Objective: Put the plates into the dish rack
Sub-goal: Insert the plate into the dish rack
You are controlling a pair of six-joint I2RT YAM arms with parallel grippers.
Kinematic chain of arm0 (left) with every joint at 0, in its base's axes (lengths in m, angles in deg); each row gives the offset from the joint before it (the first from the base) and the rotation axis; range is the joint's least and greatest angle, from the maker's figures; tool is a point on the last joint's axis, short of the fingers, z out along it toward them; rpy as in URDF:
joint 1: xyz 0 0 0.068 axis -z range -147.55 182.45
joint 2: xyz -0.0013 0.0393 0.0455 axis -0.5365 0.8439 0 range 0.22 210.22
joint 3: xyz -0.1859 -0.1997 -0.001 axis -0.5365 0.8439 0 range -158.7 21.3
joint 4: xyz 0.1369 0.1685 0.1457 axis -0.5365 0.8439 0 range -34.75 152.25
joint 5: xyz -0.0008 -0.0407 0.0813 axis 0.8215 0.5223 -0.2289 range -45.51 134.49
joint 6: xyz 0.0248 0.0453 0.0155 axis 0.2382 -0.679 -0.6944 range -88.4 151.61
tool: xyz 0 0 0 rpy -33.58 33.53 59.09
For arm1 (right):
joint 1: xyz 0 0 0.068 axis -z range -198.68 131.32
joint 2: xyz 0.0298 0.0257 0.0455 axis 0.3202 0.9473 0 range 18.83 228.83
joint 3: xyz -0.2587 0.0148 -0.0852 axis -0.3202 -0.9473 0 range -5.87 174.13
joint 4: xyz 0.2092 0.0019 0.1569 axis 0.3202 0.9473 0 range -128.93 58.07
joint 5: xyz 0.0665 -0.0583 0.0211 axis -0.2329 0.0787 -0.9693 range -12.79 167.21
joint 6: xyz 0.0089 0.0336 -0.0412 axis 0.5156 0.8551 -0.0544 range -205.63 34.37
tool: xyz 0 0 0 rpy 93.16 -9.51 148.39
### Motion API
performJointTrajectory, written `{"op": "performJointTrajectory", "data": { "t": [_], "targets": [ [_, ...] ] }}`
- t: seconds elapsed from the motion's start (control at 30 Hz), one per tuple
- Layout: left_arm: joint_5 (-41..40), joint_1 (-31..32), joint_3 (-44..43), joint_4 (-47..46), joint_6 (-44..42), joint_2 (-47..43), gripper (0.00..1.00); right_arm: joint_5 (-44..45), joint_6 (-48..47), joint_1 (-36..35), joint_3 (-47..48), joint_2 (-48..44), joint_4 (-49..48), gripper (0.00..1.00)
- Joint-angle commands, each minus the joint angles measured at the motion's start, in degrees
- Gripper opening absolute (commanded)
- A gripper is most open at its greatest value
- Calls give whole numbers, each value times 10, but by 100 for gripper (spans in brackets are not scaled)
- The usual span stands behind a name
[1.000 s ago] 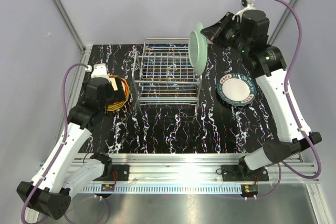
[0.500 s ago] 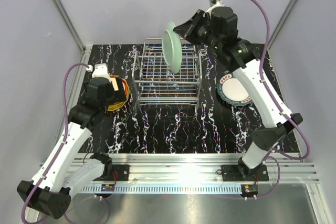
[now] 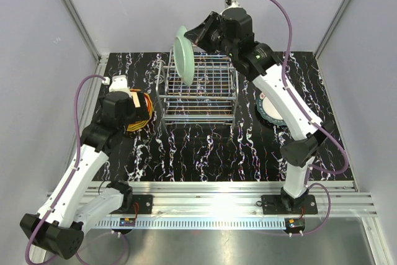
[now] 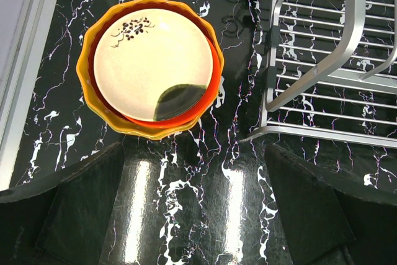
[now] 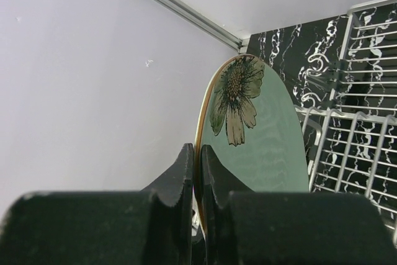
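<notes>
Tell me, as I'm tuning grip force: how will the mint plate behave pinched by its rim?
Probably stiff: the plate stands on edge in the right gripper without sagging. Its glossy face looks slippery, so it may swivel. Could chip against the rack.

The table top is a glossy black slab with white marble-like veins, and it mirrors the lamps. The rack is chromed wire, smooth and bright. The green plate looks glazed, smooth with a soft sheen, and has a printed flower and a thin golden edge. The stacked plates are glossy too. The left gripper and right gripper have matt black, plastic-looking fingers. The rail along the near edge is brushed metal.
</notes>
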Motion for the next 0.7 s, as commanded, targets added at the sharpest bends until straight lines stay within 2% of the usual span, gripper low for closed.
{"op": "performJointTrajectory", "data": {
  "t": [0.0, 0.67],
  "targets": [
    [11, 1, -6, -34, -3, -3, 99, 19, 33, -15, 66, -5, -105, 0],
    [18, 1, -5, -34, -1, -6, 99, 45, 66, -63, 152, 83, -122, 0]
  ]
}}
